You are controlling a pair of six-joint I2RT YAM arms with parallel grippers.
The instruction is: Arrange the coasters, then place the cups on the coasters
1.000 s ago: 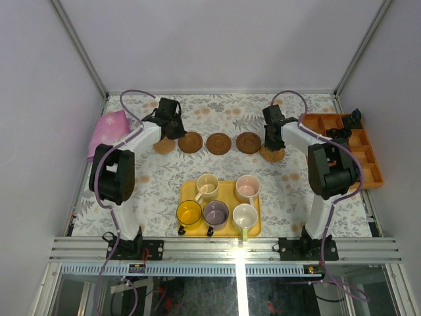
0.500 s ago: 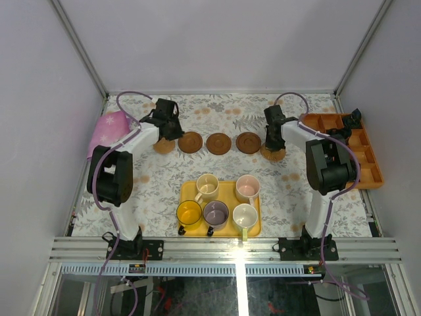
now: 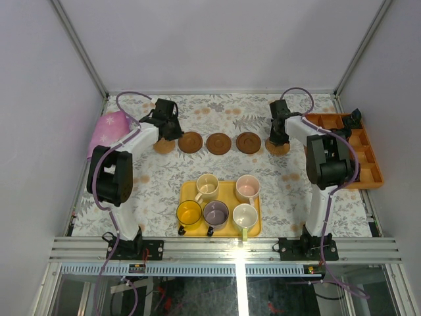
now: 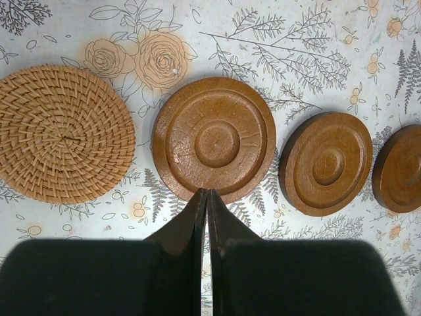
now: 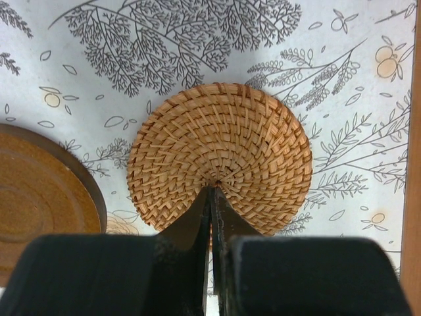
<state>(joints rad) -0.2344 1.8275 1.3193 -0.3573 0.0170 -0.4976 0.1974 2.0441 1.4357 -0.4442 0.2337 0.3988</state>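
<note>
Coasters point(image 3: 219, 143) in a row beyond the yellow tray point(image 3: 227, 189); cups point(image 3: 216, 212) on it.
Coasters judged thin, light and stiff: slide them or take them by the rim. Left gripper point(image 4: 205, 197) points down at the brown coaster point(image 4: 214, 138)'s near edge, right gripper point(image 5: 212, 197) over the woven coaster point(image 5: 220, 155). Both sets of fingers are pressed together, holding nothing.

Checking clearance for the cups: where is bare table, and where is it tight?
Bare: behind the coaster row toward the back wall; between that row and the yellow tray; both sides of the tray. Tight: the tray, full of cups, and the row's ends by the left gripper and right gripper.
</note>
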